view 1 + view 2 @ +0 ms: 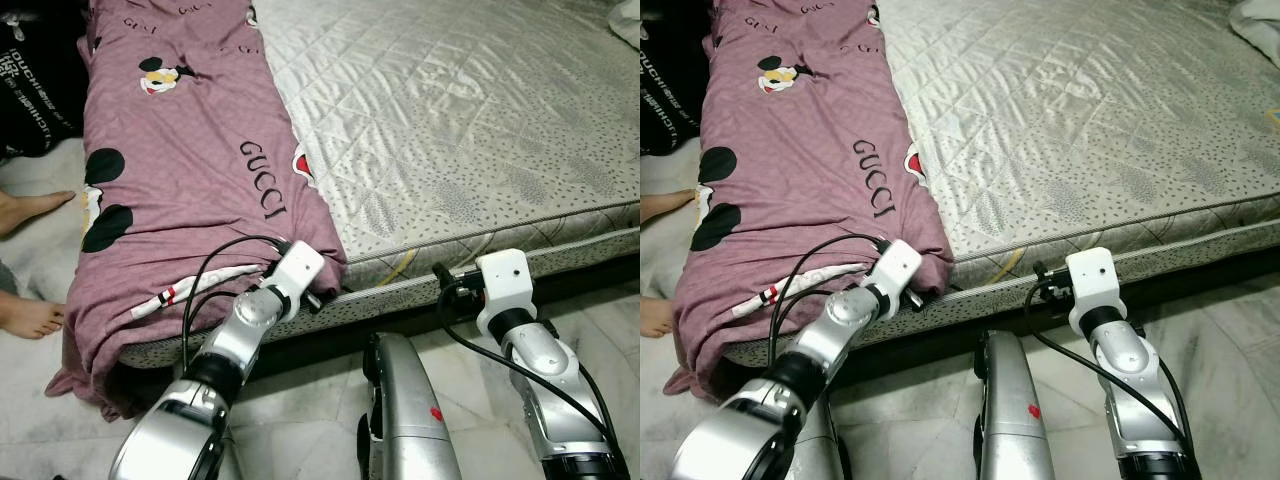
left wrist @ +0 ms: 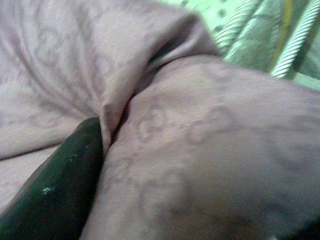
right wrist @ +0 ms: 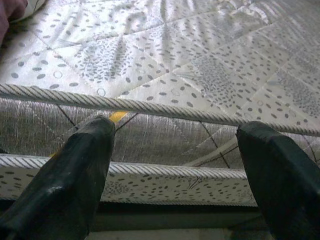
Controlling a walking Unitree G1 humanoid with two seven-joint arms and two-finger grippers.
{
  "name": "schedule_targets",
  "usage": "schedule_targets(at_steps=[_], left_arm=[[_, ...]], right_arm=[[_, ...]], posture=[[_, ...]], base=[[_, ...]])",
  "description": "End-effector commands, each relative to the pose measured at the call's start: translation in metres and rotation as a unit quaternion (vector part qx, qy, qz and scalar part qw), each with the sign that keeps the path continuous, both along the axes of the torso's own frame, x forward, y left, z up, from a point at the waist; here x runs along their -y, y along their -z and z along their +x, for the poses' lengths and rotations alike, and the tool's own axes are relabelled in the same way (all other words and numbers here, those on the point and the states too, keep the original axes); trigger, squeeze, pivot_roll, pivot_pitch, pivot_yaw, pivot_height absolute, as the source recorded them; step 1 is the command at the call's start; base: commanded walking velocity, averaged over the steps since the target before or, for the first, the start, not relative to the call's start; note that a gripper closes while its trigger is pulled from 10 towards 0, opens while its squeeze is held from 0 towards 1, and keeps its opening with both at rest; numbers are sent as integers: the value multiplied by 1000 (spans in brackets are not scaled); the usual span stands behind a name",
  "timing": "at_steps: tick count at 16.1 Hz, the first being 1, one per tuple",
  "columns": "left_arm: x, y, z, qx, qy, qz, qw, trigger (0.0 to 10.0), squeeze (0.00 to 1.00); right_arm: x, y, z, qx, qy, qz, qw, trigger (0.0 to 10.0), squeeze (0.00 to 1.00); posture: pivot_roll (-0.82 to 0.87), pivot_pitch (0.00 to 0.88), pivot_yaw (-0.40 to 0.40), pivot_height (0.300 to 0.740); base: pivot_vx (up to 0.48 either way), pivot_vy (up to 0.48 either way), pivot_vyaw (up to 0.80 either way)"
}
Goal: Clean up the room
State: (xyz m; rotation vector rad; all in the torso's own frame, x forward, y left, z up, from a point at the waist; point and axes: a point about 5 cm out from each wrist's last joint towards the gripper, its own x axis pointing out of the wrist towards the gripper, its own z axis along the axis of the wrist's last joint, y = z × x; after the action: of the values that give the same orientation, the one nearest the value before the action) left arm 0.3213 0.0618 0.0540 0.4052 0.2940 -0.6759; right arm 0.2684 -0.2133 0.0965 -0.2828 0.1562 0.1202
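A soft mauve cotton bedsheet (image 1: 190,170) with black "GUCCI" letters and cartoon mouse prints lies in a long bunched strip along the left part of the bed, and its end hangs over the foot edge toward the floor. Beside it the quilted silver-grey mattress (image 1: 470,120) is bare; its satin surface has a diamond stitch pattern with small dark dots, and a twisted cord runs along the edge.

The left gripper (image 1: 322,292) reaches forward at the corner of the sheet on the mattress edge. In the left wrist view folds of mauve fabric press against one black finger (image 2: 60,185), so the fingers are pinching the sheet. The right gripper (image 3: 175,170) is held level before the side of the mattress, not touching it, with its two black fingers spread wide apart.

On the pale marble floor (image 1: 320,420) at the left, a person's bare feet (image 1: 30,265) stand near the hanging sheet.
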Motion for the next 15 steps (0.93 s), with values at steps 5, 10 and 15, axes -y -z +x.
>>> schedule_targets(at_steps=[5, 10, 15], left_arm=[[49, -4, -33, 46, 177, 46, 982, 10000, 0], [45, -18, -31, 119, 183, 142, 965, 10000, 0], [5, -68, -4, 228, -71, 6, 971, 10000, 0]], right_arm=[[-4, 4, 0, -5, -7, -1, 1000, 10000, 0], [-6, 4, 6, -4, -11, -3, 1000, 10000, 0], [-14, 2, 15, 7, -16, 2, 1000, 10000, 0]], posture=[[-92, 96, -41, 500], [-80, 93, -44, 500], [-68, 84, -46, 500]], base=[[0, 0, 0], [0, 0, 0], [0, 0, 0]])
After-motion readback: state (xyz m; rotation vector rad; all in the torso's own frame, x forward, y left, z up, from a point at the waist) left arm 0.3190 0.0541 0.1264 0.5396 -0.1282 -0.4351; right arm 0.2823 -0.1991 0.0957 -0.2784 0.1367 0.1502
